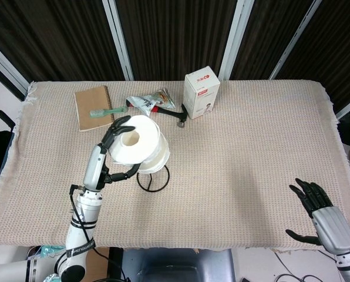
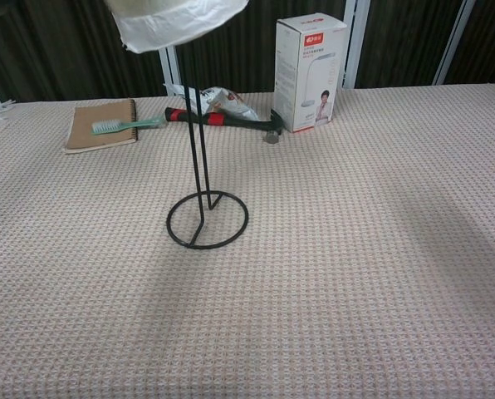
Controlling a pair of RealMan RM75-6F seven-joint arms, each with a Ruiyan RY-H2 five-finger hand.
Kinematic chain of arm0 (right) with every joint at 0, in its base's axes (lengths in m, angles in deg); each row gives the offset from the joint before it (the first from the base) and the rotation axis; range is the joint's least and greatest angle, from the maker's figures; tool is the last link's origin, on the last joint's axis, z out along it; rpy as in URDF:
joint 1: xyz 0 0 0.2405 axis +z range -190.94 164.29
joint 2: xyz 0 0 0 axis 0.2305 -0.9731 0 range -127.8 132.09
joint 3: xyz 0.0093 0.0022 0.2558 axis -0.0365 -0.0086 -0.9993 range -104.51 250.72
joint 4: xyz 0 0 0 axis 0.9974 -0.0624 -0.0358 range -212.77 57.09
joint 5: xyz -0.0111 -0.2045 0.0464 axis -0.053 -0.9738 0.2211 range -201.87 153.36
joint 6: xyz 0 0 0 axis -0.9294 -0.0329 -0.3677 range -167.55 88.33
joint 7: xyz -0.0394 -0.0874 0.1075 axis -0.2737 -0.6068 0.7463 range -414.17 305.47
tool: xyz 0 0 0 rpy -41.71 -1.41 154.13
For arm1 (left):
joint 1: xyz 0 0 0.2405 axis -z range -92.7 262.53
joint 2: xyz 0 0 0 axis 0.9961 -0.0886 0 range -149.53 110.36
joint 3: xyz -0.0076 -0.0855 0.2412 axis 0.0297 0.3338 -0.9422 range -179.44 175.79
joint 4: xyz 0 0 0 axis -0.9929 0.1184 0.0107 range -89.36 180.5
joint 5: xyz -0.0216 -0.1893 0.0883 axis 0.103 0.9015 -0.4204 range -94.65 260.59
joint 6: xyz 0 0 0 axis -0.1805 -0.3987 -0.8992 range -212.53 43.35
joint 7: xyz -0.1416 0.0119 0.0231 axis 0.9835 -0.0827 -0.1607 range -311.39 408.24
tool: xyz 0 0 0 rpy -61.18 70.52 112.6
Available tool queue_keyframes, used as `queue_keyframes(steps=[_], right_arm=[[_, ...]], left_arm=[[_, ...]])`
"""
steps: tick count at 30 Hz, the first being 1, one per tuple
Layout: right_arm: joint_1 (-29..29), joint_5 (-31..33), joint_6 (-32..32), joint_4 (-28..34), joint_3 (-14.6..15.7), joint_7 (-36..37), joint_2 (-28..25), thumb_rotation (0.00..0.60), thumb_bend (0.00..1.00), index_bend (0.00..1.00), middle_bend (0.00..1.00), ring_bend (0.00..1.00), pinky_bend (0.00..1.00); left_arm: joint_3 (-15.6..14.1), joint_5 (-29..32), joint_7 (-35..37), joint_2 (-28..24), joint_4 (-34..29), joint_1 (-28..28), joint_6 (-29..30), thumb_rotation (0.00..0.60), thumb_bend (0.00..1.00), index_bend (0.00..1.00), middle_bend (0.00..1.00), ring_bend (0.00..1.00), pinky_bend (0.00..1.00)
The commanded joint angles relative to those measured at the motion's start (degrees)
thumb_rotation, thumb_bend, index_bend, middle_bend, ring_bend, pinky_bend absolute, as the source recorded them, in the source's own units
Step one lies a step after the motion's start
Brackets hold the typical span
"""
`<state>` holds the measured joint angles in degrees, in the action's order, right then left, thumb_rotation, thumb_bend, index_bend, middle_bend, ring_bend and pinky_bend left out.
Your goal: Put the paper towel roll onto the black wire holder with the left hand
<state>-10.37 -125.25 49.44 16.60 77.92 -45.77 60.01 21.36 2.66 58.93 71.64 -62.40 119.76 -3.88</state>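
Observation:
My left hand (image 1: 113, 154) grips a white paper towel roll (image 1: 138, 150) wrapped in clear plastic and holds it high over the black wire holder (image 1: 153, 179). In the chest view the roll's bottom (image 2: 174, 21) hangs at the top edge, right above the tip of the holder's upright rod (image 2: 196, 133), whose ring base (image 2: 207, 220) rests on the cloth. Whether the rod has entered the roll's core I cannot tell. My right hand (image 1: 325, 217) rests at the table's near right corner, its fingers spread, nothing in it.
At the back lie a brown notebook (image 1: 93, 107) with a green toothbrush (image 1: 106, 110) on it, a snack bag (image 1: 151, 101), a red and black hammer (image 2: 222, 120) and a white box (image 1: 201, 93). A woven beige cloth (image 1: 251, 153) covers the table.

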Motion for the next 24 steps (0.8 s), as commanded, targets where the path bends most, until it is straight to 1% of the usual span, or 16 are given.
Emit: queue_keyframes(steps=[1, 6, 20, 21, 22, 23, 24], right_arm=[[-0.06, 0.13, 0.17, 0.04, -0.1, 0.23, -0.11, 0.6, 0.0, 0.0, 0.0, 0.0, 0.0], [-0.1, 0.16, 0.24, 0.01, -0.14, 0.56, -0.25, 0.6, 0.0, 0.0, 0.0, 0.0, 0.0], [-0.07, 0.31, -0.07, -0.02, -0.24, 0.53, -0.21, 0.6, 0.0, 0.0, 0.0, 0.0, 0.0], [-0.06, 0.34, -0.09, -0.01, -0.26, 0.5, -0.2, 0.6, 0.0, 0.0, 0.0, 0.0, 0.0], [-0.06, 0.37, -0.1, 0.01, -0.27, 0.49, -0.19, 0.6, 0.0, 0.0, 0.0, 0.0, 0.0], [-0.08, 0.4, -0.12, 0.02, -0.28, 0.47, -0.2, 0.6, 0.0, 0.0, 0.0, 0.0, 0.0], [-0.08, 0.4, -0.15, 0.02, -0.27, 0.47, -0.2, 0.6, 0.0, 0.0, 0.0, 0.0, 0.0]], left_arm=[[-0.07, 0.37, -1.11, 0.68, 0.39, 0.59, -0.26, 0.6, 1.0, 0.41, 0.78, 0.84, 1.0], [-0.39, 0.61, -2.97, 1.38, 1.2, 1.21, -0.53, 0.6, 1.0, 0.41, 0.78, 0.84, 1.0], [-0.72, 4.46, -3.31, 0.93, 2.68, 1.82, -3.51, 0.6, 1.0, 0.41, 0.77, 0.83, 1.0], [-0.98, 4.75, -3.53, 0.77, 2.74, 1.95, -4.12, 0.6, 0.99, 0.4, 0.76, 0.81, 1.0], [-1.28, 5.03, -3.62, 0.45, 2.75, 2.01, -4.79, 0.6, 0.97, 0.38, 0.73, 0.78, 1.0], [-1.79, 5.31, -3.63, -0.17, 2.62, 2.08, -5.87, 0.6, 0.94, 0.35, 0.7, 0.73, 0.98], [-2.16, 5.52, -3.58, -0.62, 2.46, 2.18, -6.73, 0.6, 0.89, 0.32, 0.64, 0.65, 0.93]])
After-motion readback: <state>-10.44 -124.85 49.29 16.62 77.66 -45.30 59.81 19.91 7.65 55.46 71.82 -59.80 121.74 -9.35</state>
